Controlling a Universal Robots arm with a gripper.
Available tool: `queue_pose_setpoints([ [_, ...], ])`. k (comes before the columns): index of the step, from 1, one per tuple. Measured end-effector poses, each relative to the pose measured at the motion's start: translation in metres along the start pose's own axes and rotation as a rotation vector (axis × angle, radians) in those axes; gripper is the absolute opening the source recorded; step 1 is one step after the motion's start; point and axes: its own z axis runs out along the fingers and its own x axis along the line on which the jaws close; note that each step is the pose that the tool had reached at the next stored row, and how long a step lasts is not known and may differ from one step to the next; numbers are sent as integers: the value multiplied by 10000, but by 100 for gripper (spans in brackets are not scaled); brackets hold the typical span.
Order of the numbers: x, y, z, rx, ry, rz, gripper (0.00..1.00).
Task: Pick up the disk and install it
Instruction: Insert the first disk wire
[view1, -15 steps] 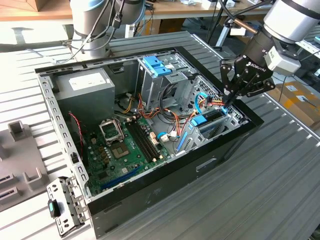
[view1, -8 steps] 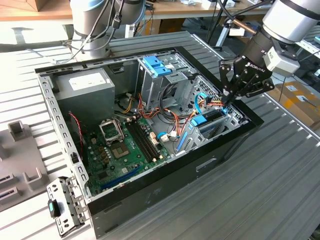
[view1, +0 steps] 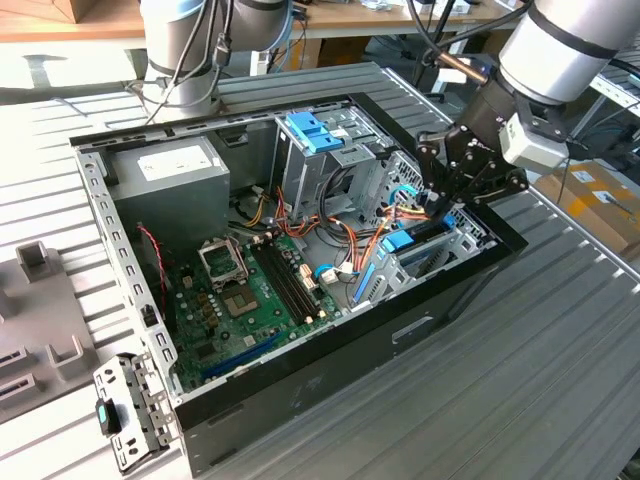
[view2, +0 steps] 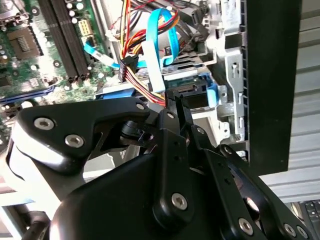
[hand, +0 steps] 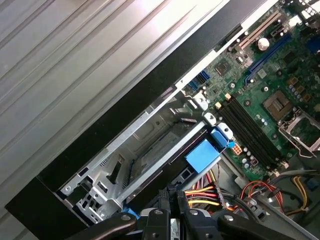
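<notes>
STAGE: late install | I see the black multi-link gripper (view1: 447, 200) at right of the exterior view, fingers closed together, apparently on the silver blue-railed disk (view1: 420, 243) | DISK: mostly seated in the open black computer case's (view1: 300, 400) lower bay | LEFT: full seating unconfirmed

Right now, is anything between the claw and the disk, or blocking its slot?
Nothing visible does. The claw is right at the disk, which appears already seated in the metal bay. Coloured cables run close beside, not across.
</notes>
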Motion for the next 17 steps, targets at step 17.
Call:
queue_pose_setpoints([
  [17, 0, 1, 4, 167, 167, 568, 17],
])
